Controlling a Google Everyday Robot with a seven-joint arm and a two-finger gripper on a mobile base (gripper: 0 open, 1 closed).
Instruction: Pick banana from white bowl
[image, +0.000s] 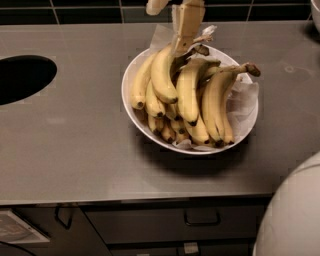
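The banana (164, 75), thick, long, strongly curved and yellow with a small black tip, lies on top of the pile in the white bowl (126, 95). The gripper (179, 46) reaches down from the top edge, its jaws part open above the banana's pale stem end.

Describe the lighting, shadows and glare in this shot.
Camera view: dim overall; the white bowl throws a dark shadow forward onto the counter; a faint sheen lies left of the bowl; the gripper, at the top edge above the bananas, is cut off by the frame.
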